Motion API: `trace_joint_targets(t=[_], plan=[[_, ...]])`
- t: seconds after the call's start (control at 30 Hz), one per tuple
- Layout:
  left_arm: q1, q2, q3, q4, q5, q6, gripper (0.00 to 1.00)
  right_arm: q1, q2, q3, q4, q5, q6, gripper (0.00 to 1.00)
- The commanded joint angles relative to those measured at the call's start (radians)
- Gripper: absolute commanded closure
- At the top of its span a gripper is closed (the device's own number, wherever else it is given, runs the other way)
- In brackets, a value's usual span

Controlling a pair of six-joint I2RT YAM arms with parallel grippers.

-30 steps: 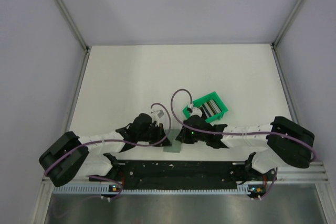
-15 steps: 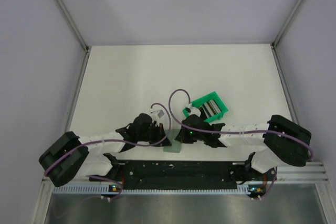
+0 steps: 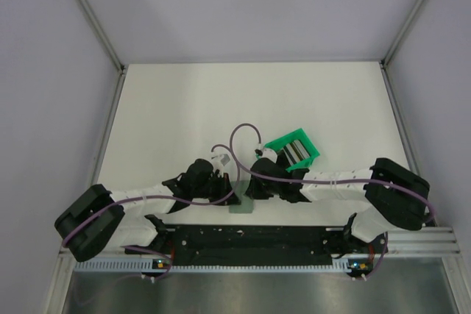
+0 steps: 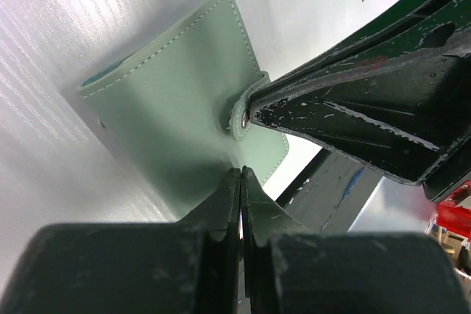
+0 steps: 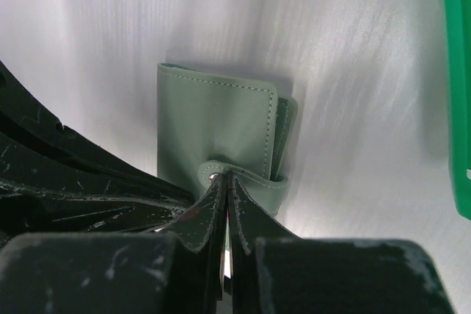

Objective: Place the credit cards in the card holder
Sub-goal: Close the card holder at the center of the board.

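The card holder (image 3: 241, 207) is a grey-green wallet lying closed near the table's front edge, its strap snapped shut. It shows in the left wrist view (image 4: 176, 108) and the right wrist view (image 5: 217, 126). My left gripper (image 4: 241, 173) is shut, its tips touching the wallet's cover, and shows from above (image 3: 232, 198). My right gripper (image 5: 225, 178) is shut, its tips at the strap's snap, and shows from above (image 3: 249, 190). The credit cards (image 3: 294, 154) lie as dark and grey strips in the green bin.
The bright green plastic bin (image 3: 283, 142) stands just right of and behind the right wrist; its edge shows in the right wrist view (image 5: 458, 71). The black rail of the arm bases (image 3: 250, 237) runs right in front of the wallet. White walls enclose the table.
My right gripper has moved a little to the left, onto the wallet's strap. The left gripper and the wallet have stayed put.
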Motion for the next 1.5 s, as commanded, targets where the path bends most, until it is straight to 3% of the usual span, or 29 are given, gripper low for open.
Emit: trace_joint_targets(t=[0.0, 0.4, 0.67, 1.47], plan=[[-0.004, 0.002, 0.017, 0.041, 0.000, -0.004, 0.98, 0.017, 0.038, 0.056, -0.067, 0.038, -0.027, 1.00], [-0.004, -0.009, 0.009, 0.036, -0.012, -0.007, 0.99, 0.036, 0.086, 0.142, -0.205, 0.102, -0.030, 1.00], [-0.005, -0.078, 0.017, -0.020, -0.099, -0.004, 0.99, 0.042, 0.027, 0.130, -0.150, 0.102, -0.064, 1.00], [-0.004, -0.044, 0.006, -0.036, -0.116, 0.001, 0.99, 0.048, 0.029, 0.130, -0.095, 0.073, -0.065, 1.00]])
